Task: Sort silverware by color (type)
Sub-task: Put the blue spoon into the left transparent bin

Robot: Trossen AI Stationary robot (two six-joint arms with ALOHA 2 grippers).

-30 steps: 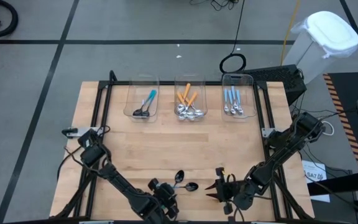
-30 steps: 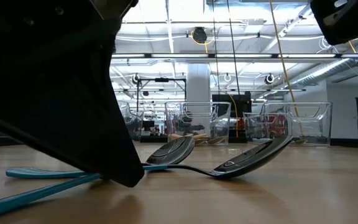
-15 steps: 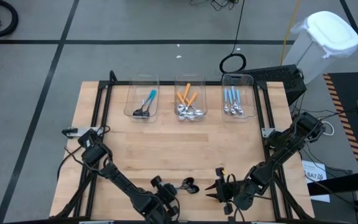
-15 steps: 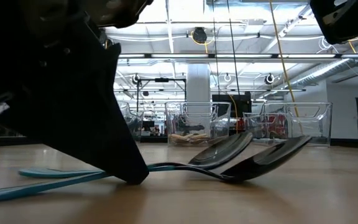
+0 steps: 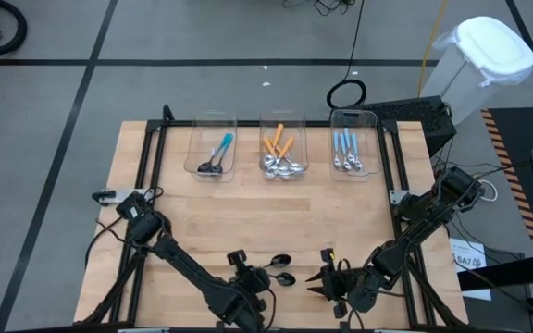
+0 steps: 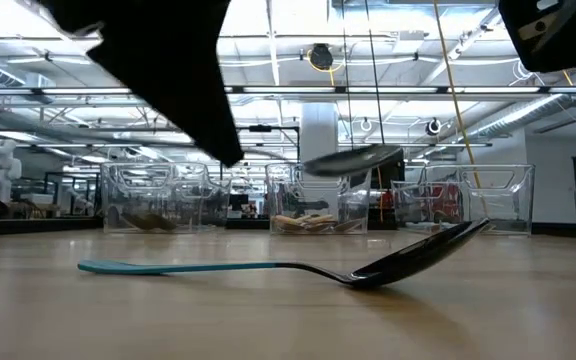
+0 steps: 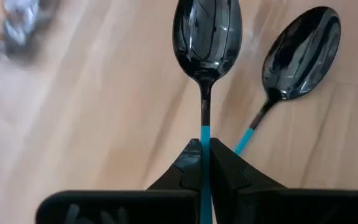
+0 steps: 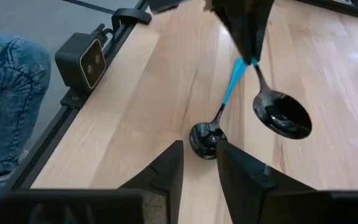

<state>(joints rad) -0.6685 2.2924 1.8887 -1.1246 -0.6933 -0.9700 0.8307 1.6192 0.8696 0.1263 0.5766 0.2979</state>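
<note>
- The left gripper [image 7: 205, 163] has its fingers [image 7: 185, 165] pinching the teal handle of a black-bowled spoon, the held spoon [image 7: 206, 43], which is lifted clear of the tabletop [image 5: 248, 208], its bowl pointing away from the wrist.
- In the low view the held spoon [image 6: 353, 158] hangs level in the air above the second teal spoon [image 6: 298, 266], which lies flat on the wood with its black bowl tipped up.
- From above, the left gripper [image 5: 245, 271] sits at the near edge of the tabletop, and the second teal spoon [image 5: 283, 277] lies just beside the held one [image 5: 276, 263], on the near side of it.
- The right gripper [image 8: 199, 163] waits at the near edge too, just right of both spoons, its fingers [image 8: 166, 165] parted a little around nothing; it points toward the second teal spoon [image 8: 209, 135].
- Three clear bins stand in a row at the far side of the tabletop, well apart from the spoons at the near edge: the left bin [image 5: 213, 148] holds teal-handled spoons, the middle bin [image 5: 282, 148] orange-handled ones with silver bowls, the right bin [image 5: 353, 146] light-blue-handled ones.
- Nothing stands between the held spoon and the bins; bare wood lies between.
- The left arm [image 5: 179, 259] reaches from the tabletop's left side toward the near middle, low and stretched out.
- A person's leg in jeans [image 8: 8, 106] shows beyond the tabletop's edge in the right wrist view.
</note>
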